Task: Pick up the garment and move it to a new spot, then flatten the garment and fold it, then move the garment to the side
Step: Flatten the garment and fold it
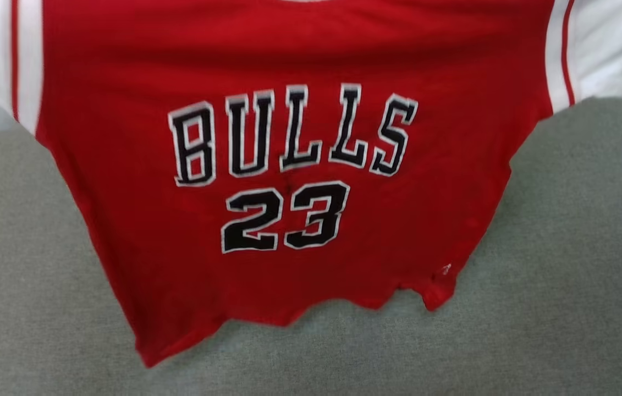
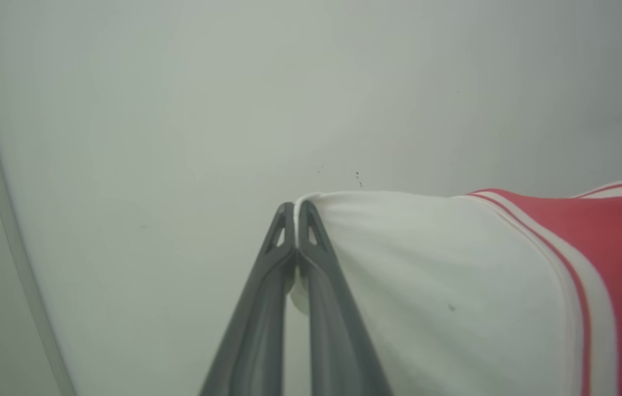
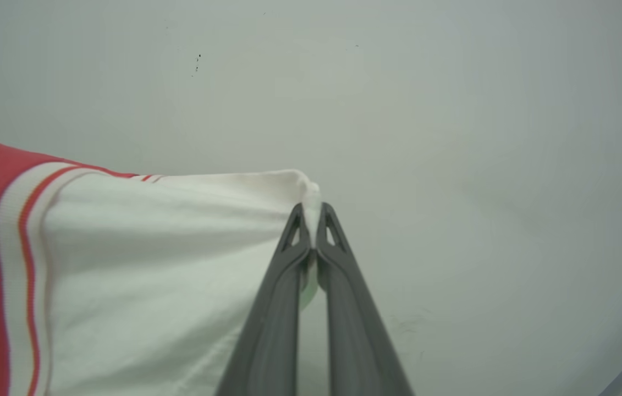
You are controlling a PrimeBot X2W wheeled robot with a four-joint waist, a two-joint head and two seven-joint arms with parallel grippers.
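Note:
The garment (image 1: 300, 165), a red jersey with white sleeves and black white-outlined lettering and number, hangs spread out and lifted in the head view, its wavy hem just over the grey surface (image 1: 563, 275). In the left wrist view my left gripper (image 2: 295, 212) is shut on the edge of a white sleeve (image 2: 426, 275). In the right wrist view my right gripper (image 3: 312, 212) is shut on the tip of the other white sleeve (image 3: 168, 247). The cloth is stretched taut between the two grips.
A grey fabric-covered surface lies under the shirt across the lower head view. A pale plain wall (image 2: 234, 110) stands behind both grippers in the wrist views.

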